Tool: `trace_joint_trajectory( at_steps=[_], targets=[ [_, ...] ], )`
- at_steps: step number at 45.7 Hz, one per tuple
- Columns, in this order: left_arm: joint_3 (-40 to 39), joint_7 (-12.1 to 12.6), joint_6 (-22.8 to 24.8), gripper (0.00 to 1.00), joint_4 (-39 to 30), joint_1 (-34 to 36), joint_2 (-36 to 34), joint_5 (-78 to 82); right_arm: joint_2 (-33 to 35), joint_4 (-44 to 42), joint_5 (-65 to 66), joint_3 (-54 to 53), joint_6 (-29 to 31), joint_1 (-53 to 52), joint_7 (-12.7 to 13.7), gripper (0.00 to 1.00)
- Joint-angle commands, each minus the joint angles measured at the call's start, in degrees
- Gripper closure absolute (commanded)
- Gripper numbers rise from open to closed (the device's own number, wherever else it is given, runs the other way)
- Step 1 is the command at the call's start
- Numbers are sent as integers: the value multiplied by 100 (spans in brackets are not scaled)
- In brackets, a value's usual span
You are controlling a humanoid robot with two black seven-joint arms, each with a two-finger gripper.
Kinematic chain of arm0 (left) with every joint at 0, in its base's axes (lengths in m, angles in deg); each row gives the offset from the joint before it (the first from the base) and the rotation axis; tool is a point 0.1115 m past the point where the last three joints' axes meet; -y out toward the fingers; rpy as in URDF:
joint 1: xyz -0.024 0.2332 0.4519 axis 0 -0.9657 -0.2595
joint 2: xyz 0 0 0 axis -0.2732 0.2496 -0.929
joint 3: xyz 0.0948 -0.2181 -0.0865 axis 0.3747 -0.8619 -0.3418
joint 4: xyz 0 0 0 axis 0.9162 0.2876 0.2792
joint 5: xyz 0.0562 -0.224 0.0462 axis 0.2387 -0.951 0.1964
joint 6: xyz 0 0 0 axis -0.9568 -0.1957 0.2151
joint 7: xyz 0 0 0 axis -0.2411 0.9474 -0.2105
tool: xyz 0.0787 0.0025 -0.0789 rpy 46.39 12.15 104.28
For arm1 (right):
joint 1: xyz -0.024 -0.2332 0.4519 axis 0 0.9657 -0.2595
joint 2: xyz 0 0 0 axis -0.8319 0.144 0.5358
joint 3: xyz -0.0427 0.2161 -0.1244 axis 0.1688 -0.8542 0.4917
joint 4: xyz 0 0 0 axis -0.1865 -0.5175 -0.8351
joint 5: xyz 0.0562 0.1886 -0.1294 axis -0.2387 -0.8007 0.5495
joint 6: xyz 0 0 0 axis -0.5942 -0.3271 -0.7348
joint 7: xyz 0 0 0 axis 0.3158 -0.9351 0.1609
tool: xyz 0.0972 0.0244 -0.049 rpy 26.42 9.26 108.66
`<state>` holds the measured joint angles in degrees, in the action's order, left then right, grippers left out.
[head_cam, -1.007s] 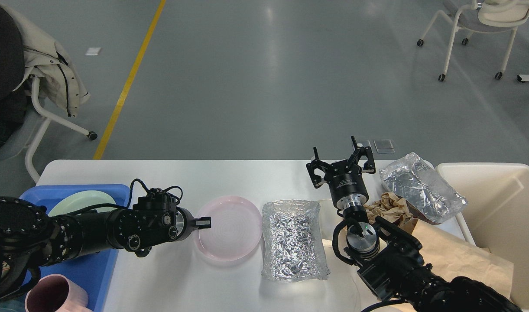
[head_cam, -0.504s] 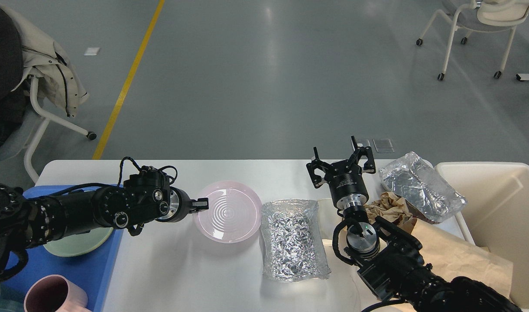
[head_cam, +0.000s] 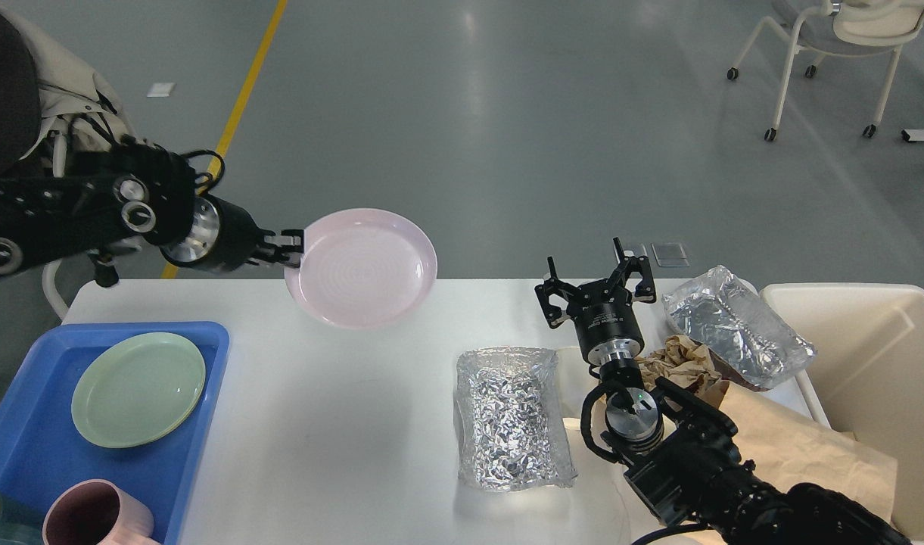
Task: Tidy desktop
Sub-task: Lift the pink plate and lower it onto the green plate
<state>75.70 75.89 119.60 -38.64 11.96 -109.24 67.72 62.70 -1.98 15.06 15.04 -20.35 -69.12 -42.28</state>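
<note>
blue tray (head_cam: 23,454), green plate (head_cam: 138,389), pink mug (head_cam: 97,518)

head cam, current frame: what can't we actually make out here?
- Brown paper: near part hidden by the right arm; what it wraps is unclear.
- Pink mug and the cup beside it: cut off by the bottom edge.
- Bin: cut off by the right edge.
- Left gripper: fingers too small and dark to tell apart at the pink plate rim.

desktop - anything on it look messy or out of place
Yes. On the desktop, crumpled brown paper sprawls at the right end between two wrinkled foil bags, all loose beside the cream bin.
</note>
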Motion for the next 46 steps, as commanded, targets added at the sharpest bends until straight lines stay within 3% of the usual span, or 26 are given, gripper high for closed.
trace_joint_trajectory(
  at_steps=[1, 7, 12, 16, 21, 27, 36, 46],
  targets=[
    [-769, 20, 988, 100, -34, 389, -748, -10, 0, 0, 0, 0, 0, 0, 0, 0],
    [-1315, 46, 1674, 100, -16, 390, -1425, 25, 0, 0, 0, 0, 0, 0, 0, 0],
    [-1245, -15, 1719, 100, 1, 206, -1918, 122, 0, -9, 0, 0, -9, 0, 0, 0],
    [-1307, -147, 1710, 100, 36, -382, -2305, 394, 0, -9, 0, 0, -9, 0, 0, 0],
    [-1403, -533, 1561, 100, 378, -937, -2516, 702, 0, -9, 0, 0, -9, -9, 0, 0],
    [-1369, -911, 1376, 100, 1449, -1394, -2446, 843, 0, -9, 0, 0, 0, 0, 0, 0],
    [-1351, -1816, 1253, 100, 2637, -2053, -2069, 1589, 0, -9, 0, 0, -9, 0, 0, 0],
    [-1333, -2300, 497, 100, 3367, -3116, -1568, 1801, 0, 0, 0, 0, -9, 0, 0, 0]
  ],
)
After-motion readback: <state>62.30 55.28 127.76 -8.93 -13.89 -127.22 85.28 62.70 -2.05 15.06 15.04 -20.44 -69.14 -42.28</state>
